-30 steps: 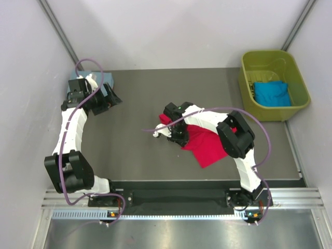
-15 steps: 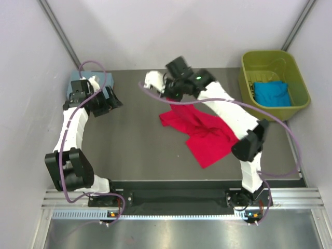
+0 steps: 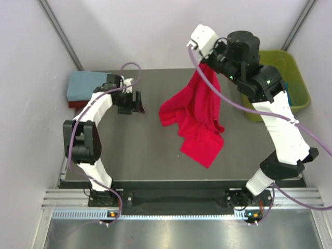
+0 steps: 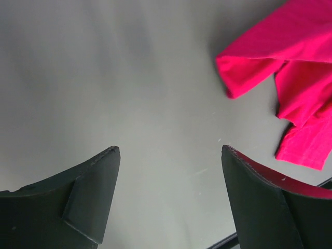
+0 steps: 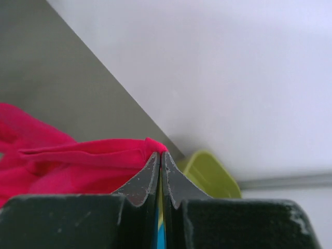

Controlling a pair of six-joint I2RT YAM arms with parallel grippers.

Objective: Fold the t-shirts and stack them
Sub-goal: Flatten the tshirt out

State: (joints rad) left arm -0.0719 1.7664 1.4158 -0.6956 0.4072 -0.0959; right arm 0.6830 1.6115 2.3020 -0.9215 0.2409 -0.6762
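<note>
Currently the right gripper (image 3: pixel 203 66), jaws clamped on the red tee (image 3: pixel 196 116), hangs it lengthwise down frame centre. The left gripper (image 3: pixel 136 102), jaws apart, sits near it, to its left.

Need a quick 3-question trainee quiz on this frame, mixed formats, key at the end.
1. True or false: the left gripper holds cloth.
2. The right gripper is: A) open and empty; B) shut on the bright red t-shirt; C) shut on nothing.
3. Fill in: the folded blue-grey t-shirt lies at the far ___ corner of the table.
Key: 1 false, its jaws stand open over bare table; 2 B; 3 left.
</note>
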